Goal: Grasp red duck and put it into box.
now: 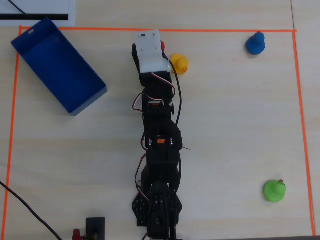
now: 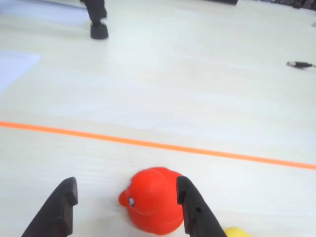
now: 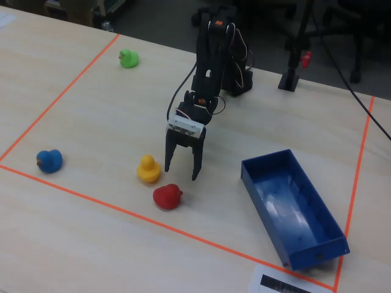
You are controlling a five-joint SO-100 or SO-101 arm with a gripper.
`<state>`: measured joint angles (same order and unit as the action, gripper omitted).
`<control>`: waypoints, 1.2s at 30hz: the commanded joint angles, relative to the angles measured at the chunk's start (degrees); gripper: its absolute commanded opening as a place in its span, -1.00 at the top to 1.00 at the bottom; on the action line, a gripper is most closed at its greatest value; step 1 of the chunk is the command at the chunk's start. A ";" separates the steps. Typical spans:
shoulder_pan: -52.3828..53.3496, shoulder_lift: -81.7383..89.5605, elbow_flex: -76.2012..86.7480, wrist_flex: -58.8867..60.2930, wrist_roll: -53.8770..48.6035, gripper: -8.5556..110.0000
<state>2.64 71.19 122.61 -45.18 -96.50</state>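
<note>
The red duck point(image 2: 153, 206) lies on the table just inside the orange tape line. In the wrist view it sits between my two fingers, close against the right one and well away from the left. My gripper point(image 2: 126, 185) is open and holds nothing. In the fixed view the gripper point(image 3: 181, 173) points forward, nearly level, with the red duck point(image 3: 167, 197) just in front of its tips. From overhead only a red edge of the duck point(image 1: 163, 46) shows beside the white wrist housing. The empty blue box point(image 1: 57, 65) lies at the upper left of the overhead view, and to the right of the gripper point(image 3: 287, 201) in the fixed view.
A yellow duck point(image 3: 148, 169) stands close beside the gripper and the red duck. A blue duck point(image 1: 255, 44) and a green duck point(image 1: 274, 190) sit far off in corners. Orange tape point(image 2: 197, 148) frames the work area. A black stand point(image 2: 98, 29) and a cable lie beyond it.
</note>
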 commanded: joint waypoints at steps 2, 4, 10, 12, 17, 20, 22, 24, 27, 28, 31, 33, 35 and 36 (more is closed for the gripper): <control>0.88 -2.81 -5.63 -1.76 -0.44 0.40; 1.14 -4.57 -7.82 -1.32 -0.18 0.39; 2.37 -7.91 -12.13 0.88 -0.79 0.39; 2.64 -9.05 -12.66 0.88 -0.88 0.39; 2.37 -11.07 -12.92 0.88 0.09 0.39; 1.93 -12.13 -13.45 0.79 1.14 0.40; 1.76 -13.27 -14.33 0.79 1.41 0.40; 1.49 -14.33 -15.21 0.79 1.67 0.40; 1.23 -15.73 -16.44 0.88 3.34 0.39; 1.05 -16.08 -16.61 1.14 3.34 0.40; 0.79 -16.79 -16.70 2.29 2.90 0.47; 0.70 -17.14 -16.70 2.64 2.29 0.62; 0.70 -16.87 -16.61 2.99 2.20 0.78; 0.70 -16.00 -16.26 2.99 2.99 0.84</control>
<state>3.69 53.35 108.19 -42.54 -94.13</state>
